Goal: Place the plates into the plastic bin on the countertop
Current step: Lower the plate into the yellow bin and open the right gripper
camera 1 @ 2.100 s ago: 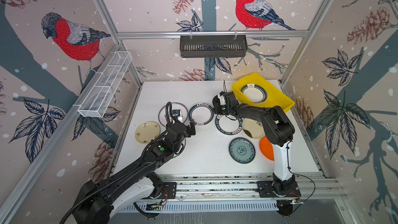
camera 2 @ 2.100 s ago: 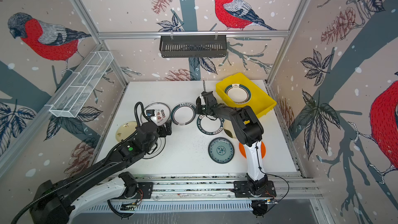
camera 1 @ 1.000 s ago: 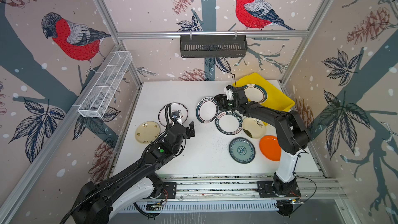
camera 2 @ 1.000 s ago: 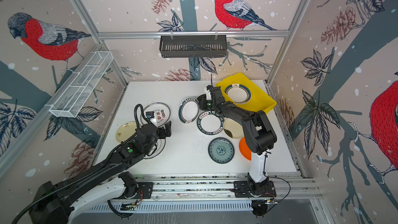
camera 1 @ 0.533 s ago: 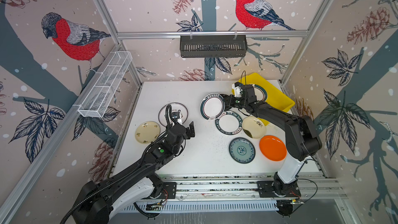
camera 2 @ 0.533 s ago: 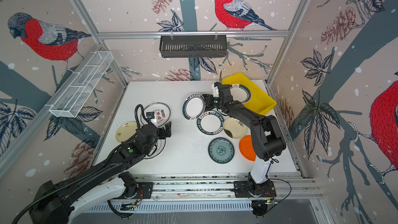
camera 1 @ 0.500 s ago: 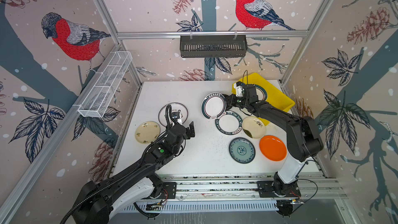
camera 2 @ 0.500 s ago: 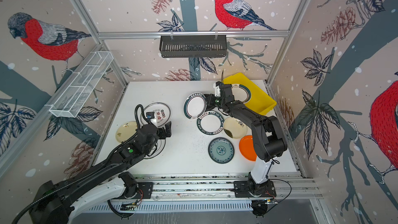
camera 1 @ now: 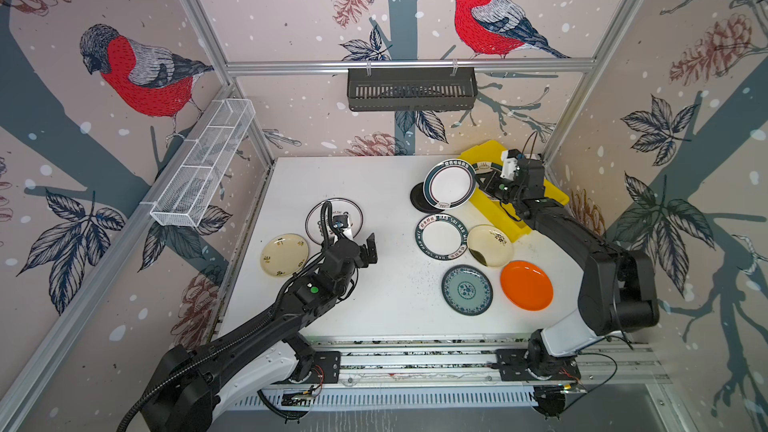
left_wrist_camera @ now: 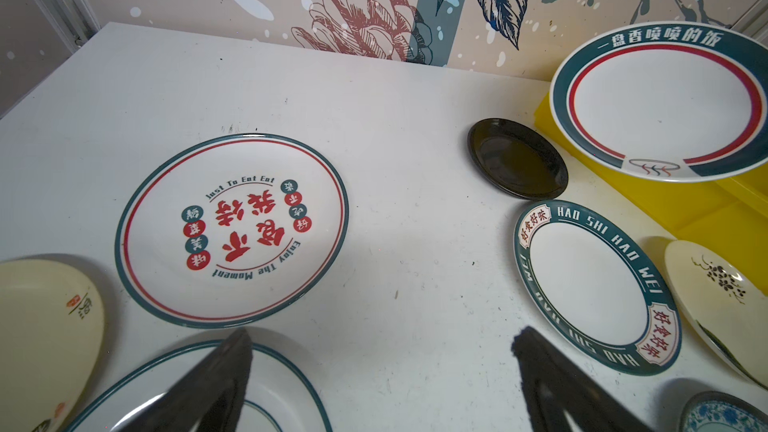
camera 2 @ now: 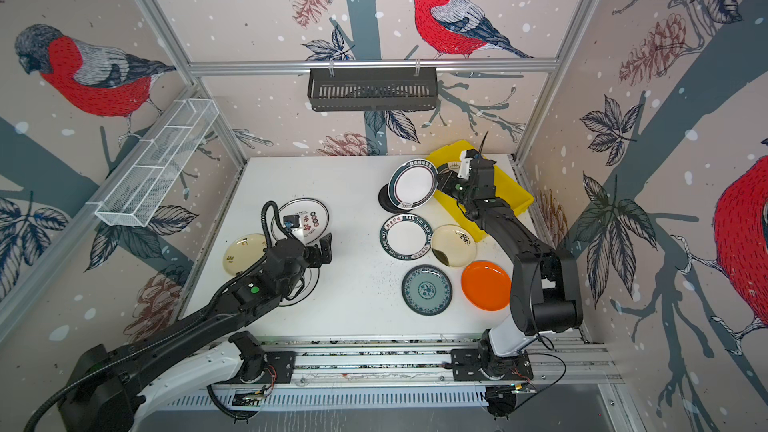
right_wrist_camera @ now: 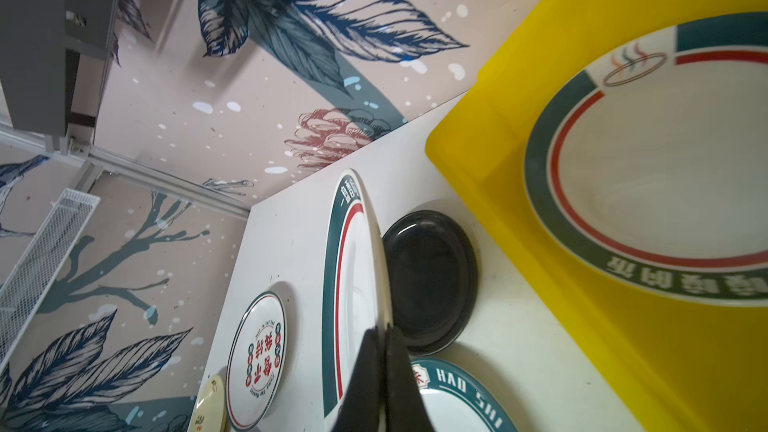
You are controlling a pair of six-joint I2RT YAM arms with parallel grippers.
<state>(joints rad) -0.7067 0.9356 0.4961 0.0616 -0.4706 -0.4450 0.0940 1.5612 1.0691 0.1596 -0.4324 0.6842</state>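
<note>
The white plate with a dark green lettered rim [camera 1: 449, 184] hangs tilted in the air just beside the plastic bin [camera 1: 555, 195], off its rim on the side toward the left arm. The right gripper [camera 1: 478, 188] is clamped on the edge of this plate nearest the bin; in the right wrist view its fingers [right_wrist_camera: 374, 371] pinch that edge with no gap. Inside the bin lies a matching green-rimmed plate [right_wrist_camera: 648, 160]. Under the raised plate a black plate [camera 1: 417, 201] sits on the countertop [camera 1: 365, 176], close to the bin. Along the bin's near side lie the "HAO SHI" plate [camera 1: 441, 237] and a cream flowered plate [camera 1: 490, 245], and farther from the bin the teal-patterned plate [camera 1: 466, 289] and the orange plate [camera 1: 526, 284]. Well apart from the bin, the left gripper [camera 1: 370, 248] hovers with its jaws spread wide and nothing between them, near the "Just To Eat" plate [left_wrist_camera: 230, 228] and a cream plate [camera 1: 284, 255].
</note>
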